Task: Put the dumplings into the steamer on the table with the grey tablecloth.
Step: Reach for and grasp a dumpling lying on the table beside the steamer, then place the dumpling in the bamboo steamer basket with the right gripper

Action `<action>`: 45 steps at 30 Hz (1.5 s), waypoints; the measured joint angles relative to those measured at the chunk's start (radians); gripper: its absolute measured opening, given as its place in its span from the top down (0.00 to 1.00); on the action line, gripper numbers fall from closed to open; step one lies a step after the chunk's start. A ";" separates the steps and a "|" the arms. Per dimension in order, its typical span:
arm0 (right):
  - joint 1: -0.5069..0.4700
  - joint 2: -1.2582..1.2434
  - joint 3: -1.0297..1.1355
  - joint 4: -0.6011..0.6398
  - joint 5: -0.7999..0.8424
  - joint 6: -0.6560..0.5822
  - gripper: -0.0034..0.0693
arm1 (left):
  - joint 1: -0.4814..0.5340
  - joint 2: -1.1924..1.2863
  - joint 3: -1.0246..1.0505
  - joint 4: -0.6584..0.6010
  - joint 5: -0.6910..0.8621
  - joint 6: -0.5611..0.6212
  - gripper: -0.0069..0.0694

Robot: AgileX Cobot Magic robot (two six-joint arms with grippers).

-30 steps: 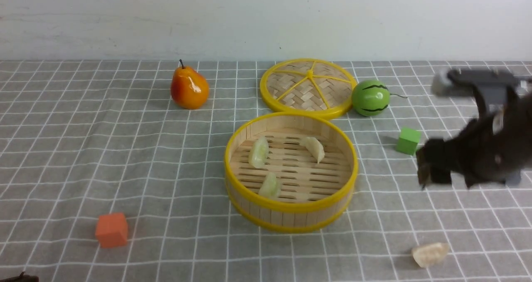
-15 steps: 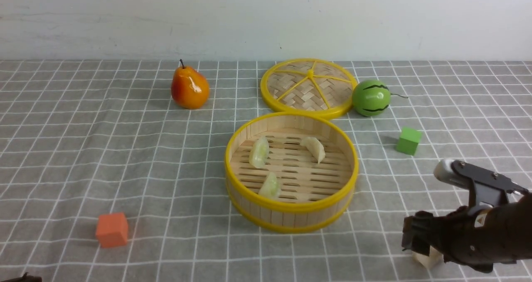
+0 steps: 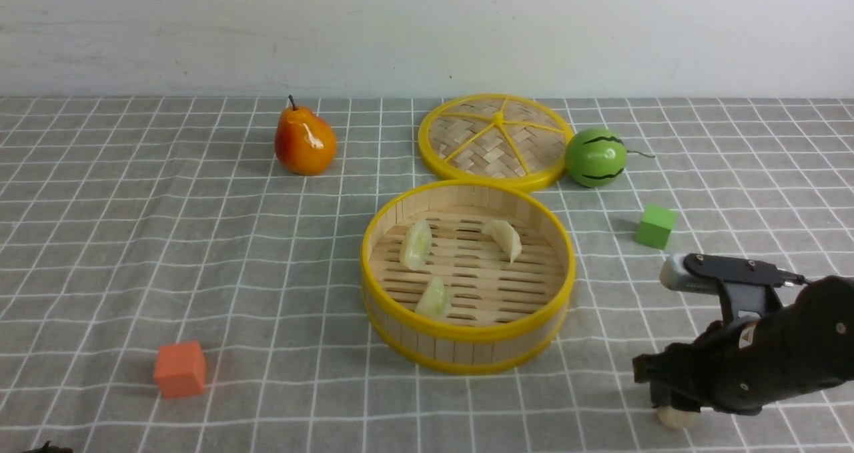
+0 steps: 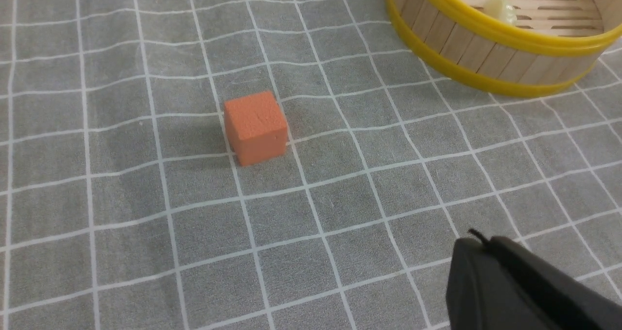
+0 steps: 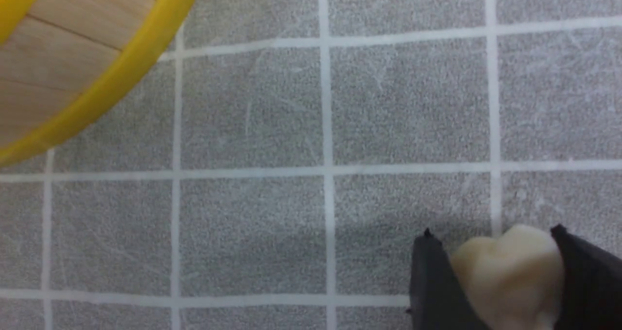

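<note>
- Cream dumpling (image 5: 505,271) lies on the grey tablecloth (image 3: 200,239), right of the steamer (image 3: 467,329), pinched between the right gripper (image 3: 670,406) jaws, which press both its sides.
- Left gripper (image 4: 481,245) is closed and empty.
- Three other dumplings (image 3: 434,298) lie inside the steamer: two pale green, one cream.
- One second earlier, the right arm was raised and this dumpling lay bare.

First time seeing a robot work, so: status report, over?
Left gripper shut, empty. Right gripper closed on the last cream dumpling, down at the tablecloth. Three dumplings already in the steamer. Nothing between them.
</note>
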 joint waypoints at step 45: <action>0.191 -0.185 -0.578 -0.090 0.266 -0.199 0.52 | 0.000 0.000 0.000 0.012 -0.003 0.000 0.85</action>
